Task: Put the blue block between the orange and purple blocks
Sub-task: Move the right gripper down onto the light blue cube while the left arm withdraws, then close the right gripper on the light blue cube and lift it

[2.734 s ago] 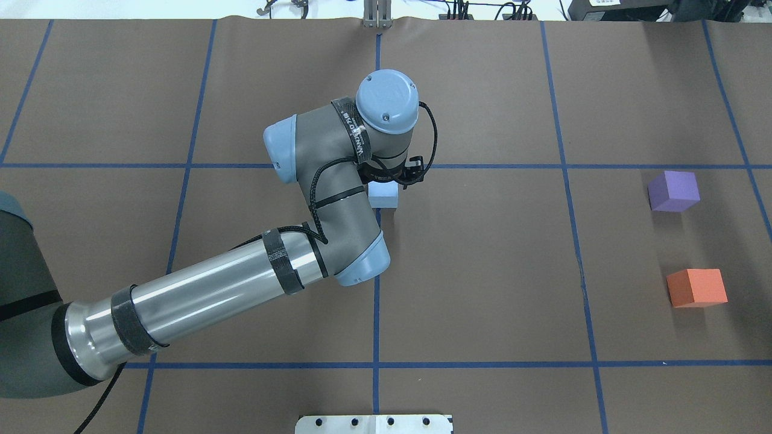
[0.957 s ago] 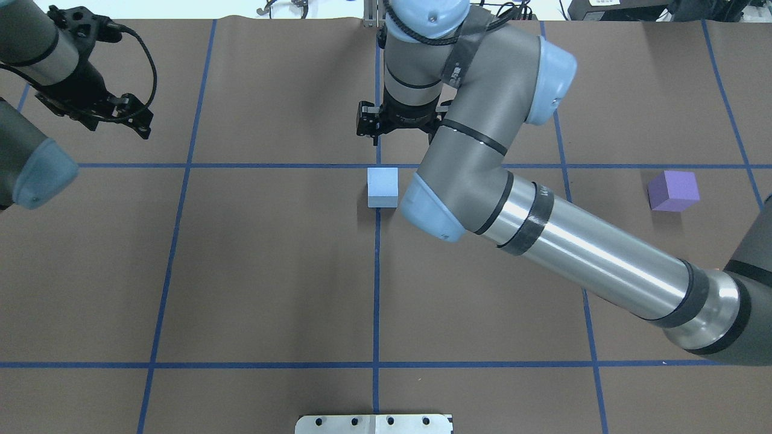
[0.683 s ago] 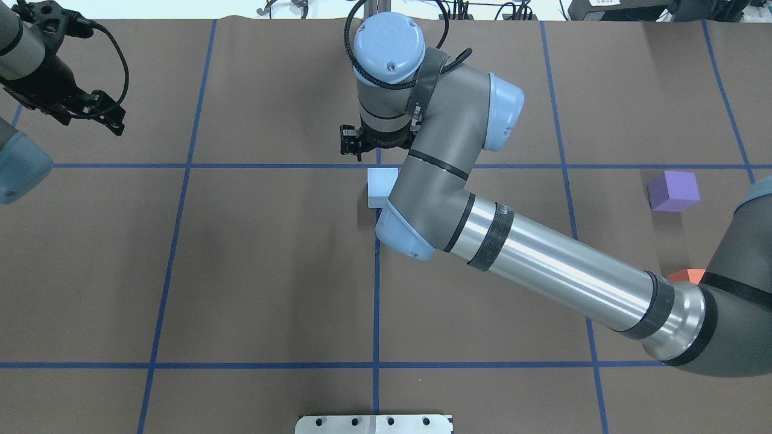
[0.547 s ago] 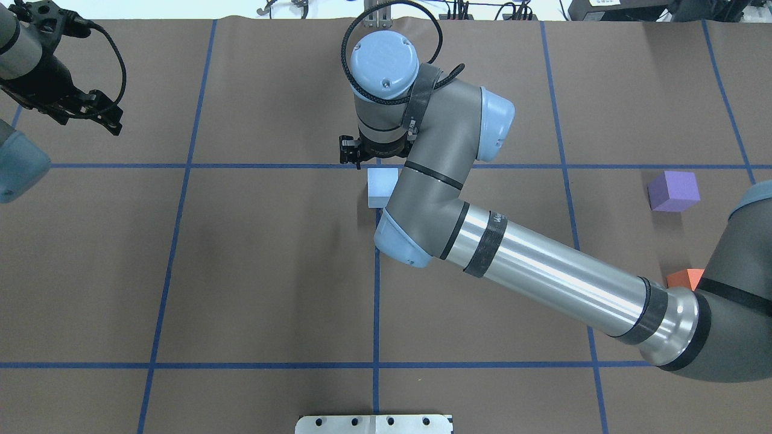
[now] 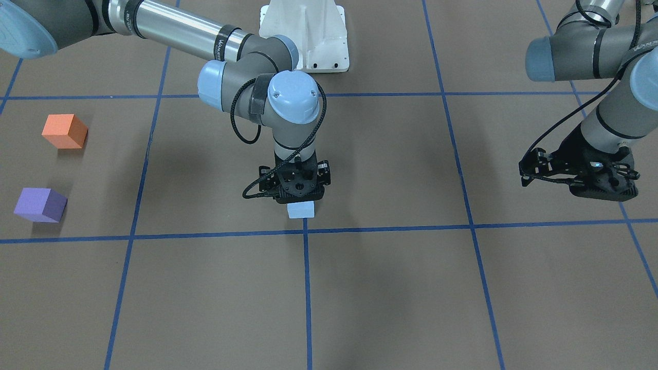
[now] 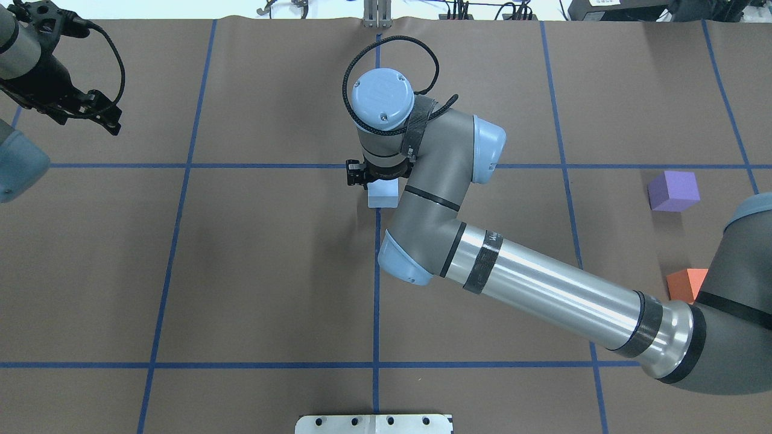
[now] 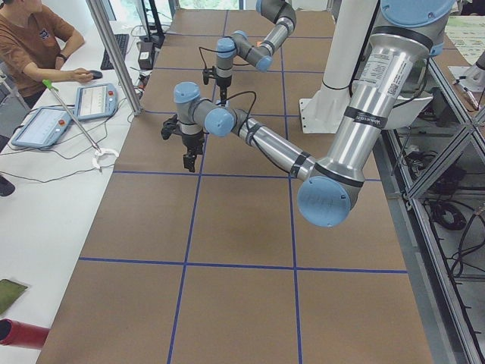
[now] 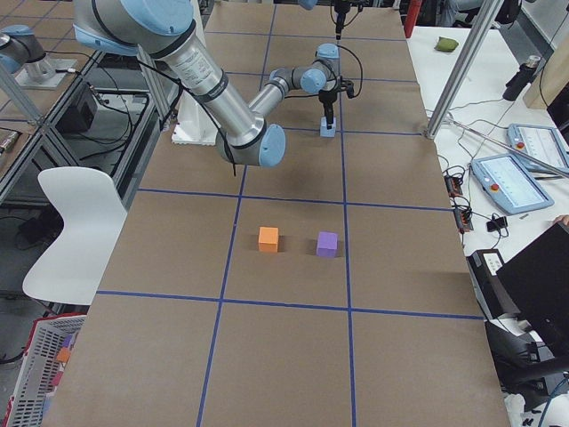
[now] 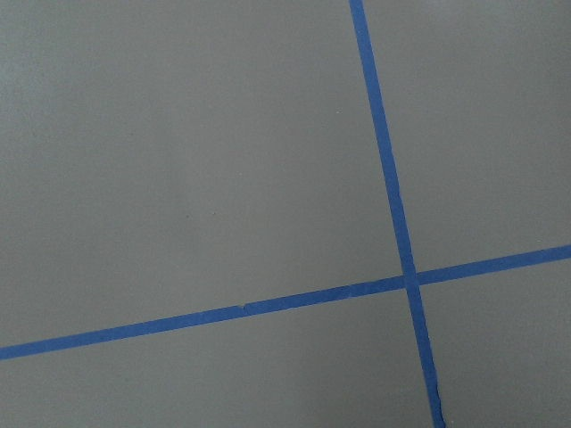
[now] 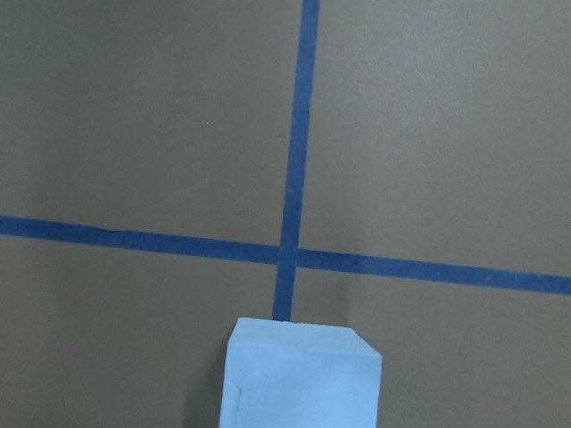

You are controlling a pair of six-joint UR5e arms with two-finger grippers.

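Directly beneath the right hand (image 5: 299,194) sits the blue block (image 5: 300,210). The hand points straight down over it. Its black body covers the fingers in both the front-facing and overhead views, so I cannot tell whether the jaws are wide, narrow or closed on the block. The right wrist camera looks past the hand and shows the block's pale top at the bottom edge of its view. The block rests on the brown worktop (image 5: 390,288), just on the hand's side of a crossing of blue tape lines (image 6: 375,301).

Out from the hand toward the robot's right, well apart from it, stand the purple block (image 6: 673,190) and the orange block (image 6: 686,283). The two are separate from each other, the purple one farther from the robot. In the overhead view the right arm's elbow hides part of the orange block. In the front-facing view both show whole.

Far off on the other side of the right hand, toward the robot's left, the left hand (image 5: 601,191) hangs above the worktop with nothing under it but tape lines, as its wrist camera shows. Its fingers stand wide open.

Beyond the worktop's edge, in the left side view, a person in a brown shirt (image 7: 34,45) sits at a white desk.
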